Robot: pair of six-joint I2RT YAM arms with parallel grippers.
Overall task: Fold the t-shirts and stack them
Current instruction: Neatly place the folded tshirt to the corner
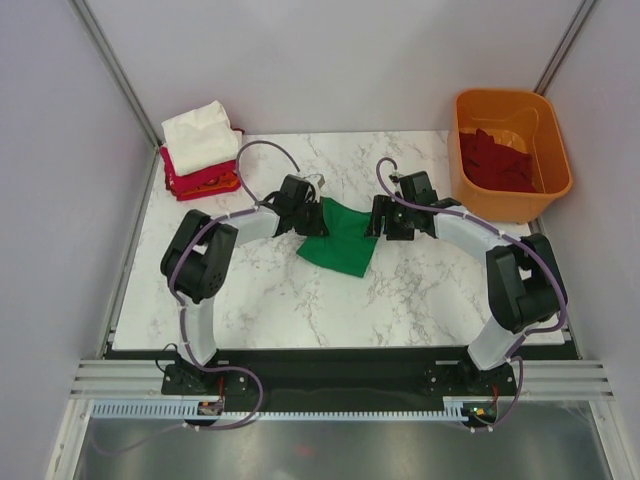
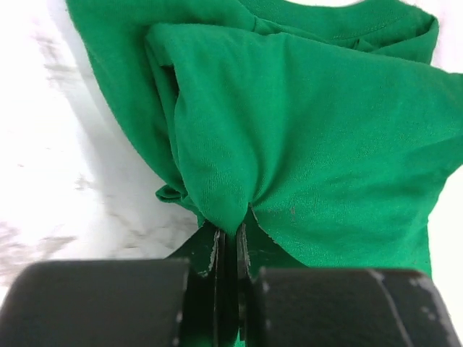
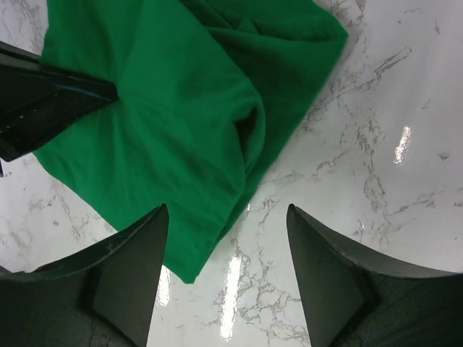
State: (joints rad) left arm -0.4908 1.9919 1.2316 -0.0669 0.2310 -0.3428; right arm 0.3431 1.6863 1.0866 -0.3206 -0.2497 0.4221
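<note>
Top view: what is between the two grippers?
The green t-shirt lies between the left gripper and right gripper, seen from the top view.

Matt green cloth t-shirt (image 2: 304,144) lies on glossy marble-patterned table (image 3: 376,144).

On the table (image 1: 280,300), one t-shirt (image 1: 340,245) lies centrally, a folded stack (image 1: 203,150) back-left, a tub (image 1: 490,205) back-right.

This is looking like a robotics lab test cell. Plain pale panels (image 1: 330,60) are enclosing a marble-patterned table (image 1: 290,300) behind and on both sides. Aluminium rails (image 1: 110,380) and a slotted cable duct (image 1: 340,410) are running along the table's near edge, where a left arm (image 1: 200,265) and a right arm (image 1: 520,285) are sitting bolted.
</note>
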